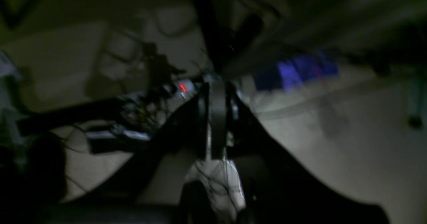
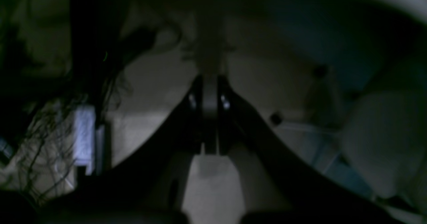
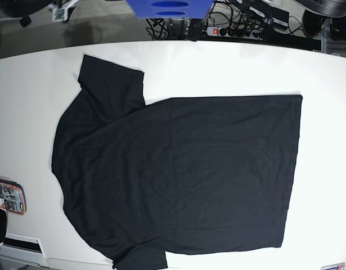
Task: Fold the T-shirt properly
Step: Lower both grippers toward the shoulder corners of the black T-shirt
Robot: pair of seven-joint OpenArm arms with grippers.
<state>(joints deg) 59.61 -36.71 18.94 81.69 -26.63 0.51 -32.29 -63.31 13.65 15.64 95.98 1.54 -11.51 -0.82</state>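
Observation:
The black T-shirt [image 3: 178, 174] lies spread flat on the white table [image 3: 26, 112] in the base view. Its hem runs down the right side, one sleeve [image 3: 111, 79] points to the far left and the other [image 3: 139, 259] reaches the near edge. Parts of both arms show in the top corners of the base view. In the dim, blurred left wrist view my left gripper [image 1: 217, 93] has its fingers pressed together, holding nothing. My right gripper [image 2: 210, 87] stands the same way in the right wrist view, shut and empty. No cloth shows in either wrist view.
Beyond the table's far edge stand a blue object [image 3: 167, 8] and a power strip with tangled cables [image 3: 229, 31]. A small orange-rimmed item [image 3: 7, 197] lies at the table's left edge. Chair-like shapes appear dimly in both wrist views.

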